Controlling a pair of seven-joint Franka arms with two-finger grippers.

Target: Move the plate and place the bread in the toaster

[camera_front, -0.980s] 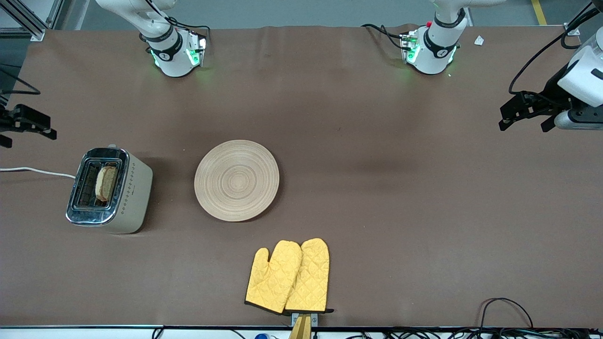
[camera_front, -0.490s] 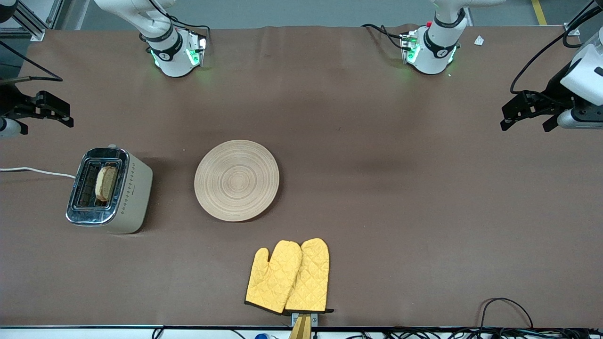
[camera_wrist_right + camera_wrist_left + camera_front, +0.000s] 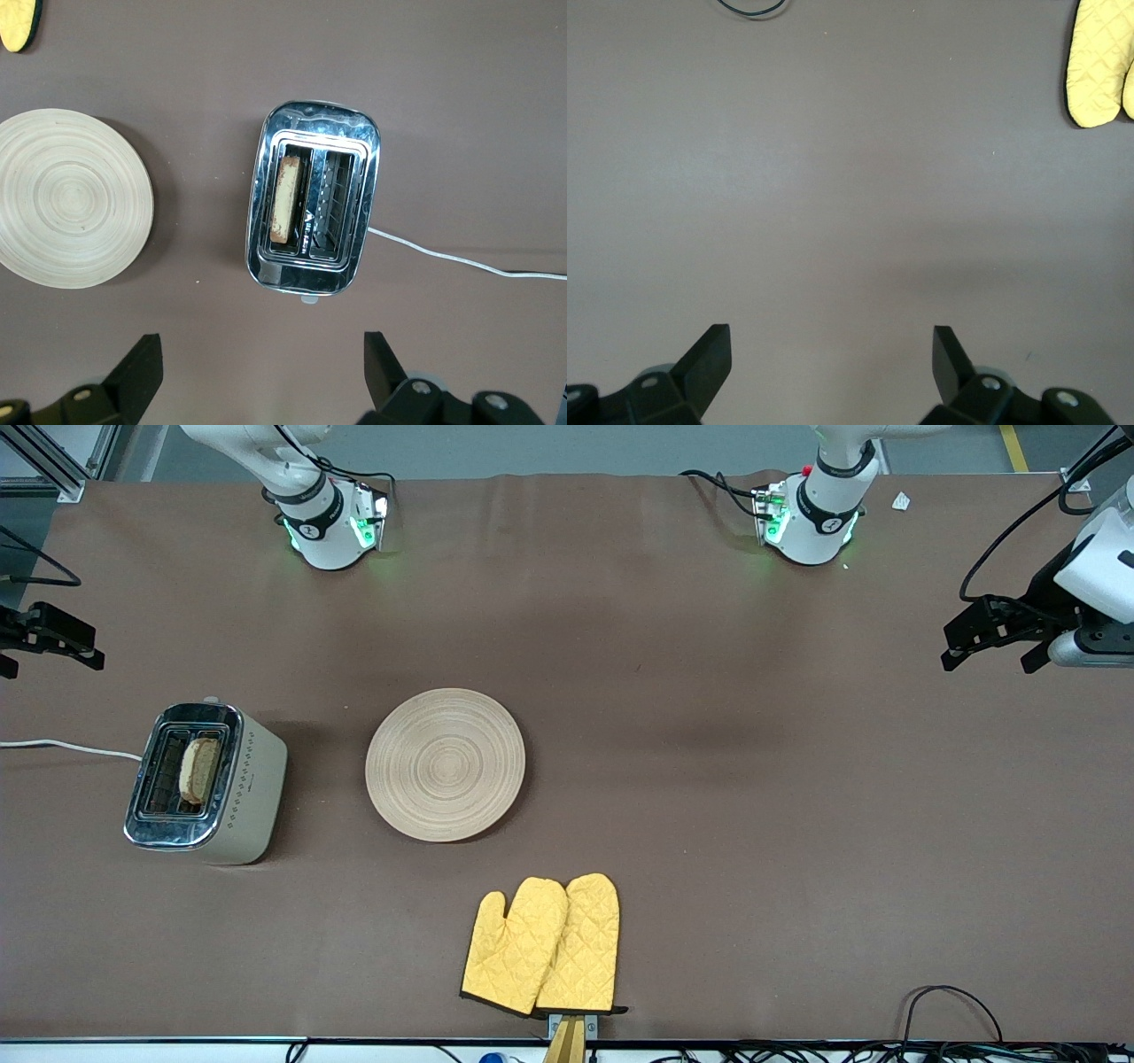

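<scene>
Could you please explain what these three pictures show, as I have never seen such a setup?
Two robot arms stand at a brown table. One picture looks down from a high camera facing them; the other two come from cameras on each arm's wrist. On the table are a toaster with a bread slice in one slot, a wooden plate beside it, and yellow oven mitts nearer the front camera. The left pincer hangs open over bare table at its end; the right pincer hangs open near the toaster. Neither holds anything.
</scene>
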